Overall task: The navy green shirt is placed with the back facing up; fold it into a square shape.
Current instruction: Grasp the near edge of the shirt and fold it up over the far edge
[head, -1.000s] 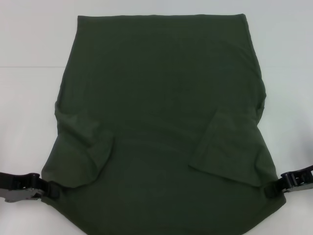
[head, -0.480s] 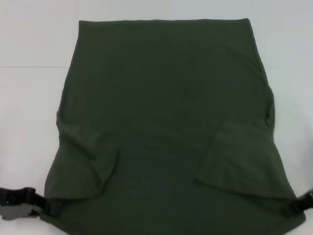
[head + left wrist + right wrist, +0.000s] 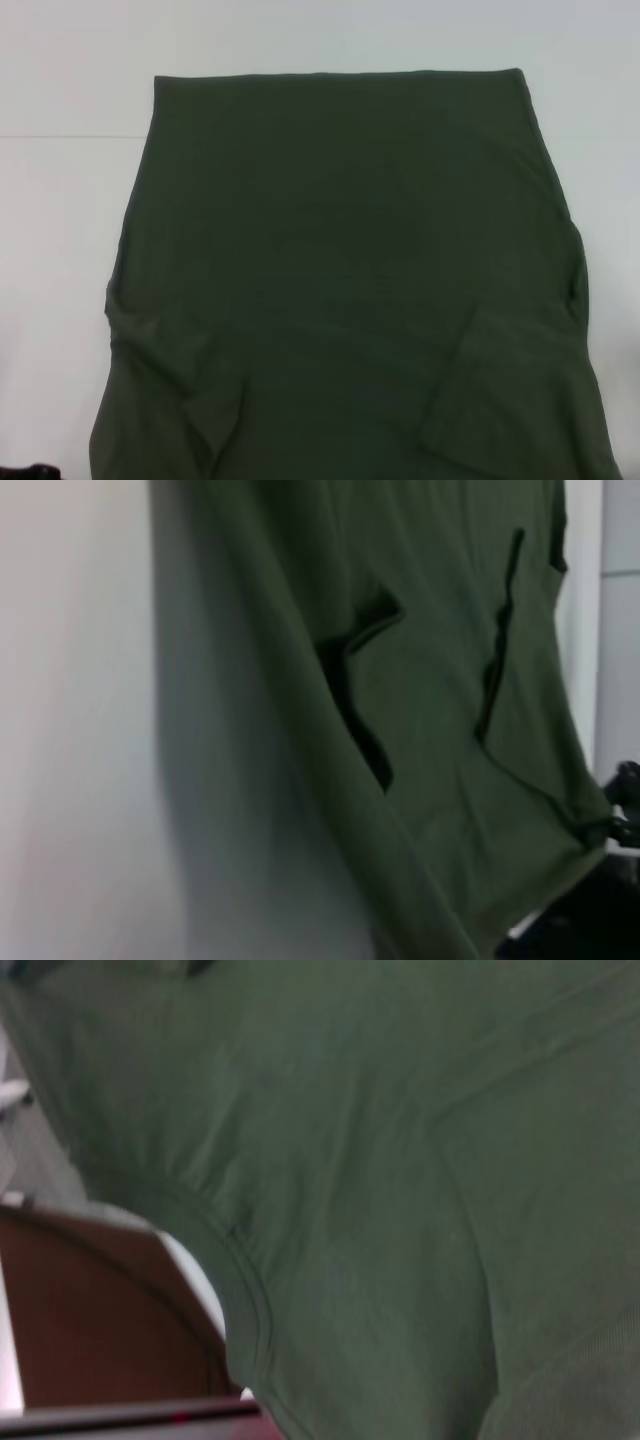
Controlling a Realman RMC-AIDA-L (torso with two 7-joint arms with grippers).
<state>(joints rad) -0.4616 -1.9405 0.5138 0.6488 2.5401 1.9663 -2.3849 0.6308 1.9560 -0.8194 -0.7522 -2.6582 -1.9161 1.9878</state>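
Observation:
The navy green shirt [image 3: 340, 260] lies back up and fills most of the head view, both sleeves folded in over its back. Its near edge runs off the bottom of that view. Only a dark sliver of my left gripper [image 3: 28, 472] shows at the bottom left corner, by the shirt's near left corner. In the left wrist view the shirt [image 3: 440, 680] hangs stretched, and its near right corner is pinched to a point at my right gripper [image 3: 625, 795]. The right wrist view is filled by the shirt [image 3: 400, 1160] and a hem seam.
The white table [image 3: 60, 250] shows on both sides of the shirt and behind it. In the right wrist view a brown surface [image 3: 90, 1310] lies below the table's white edge.
Both grippers have drawn back towards me and slid out of the bottom of the head view. The shirt's near edge and folded sleeves have moved with them.

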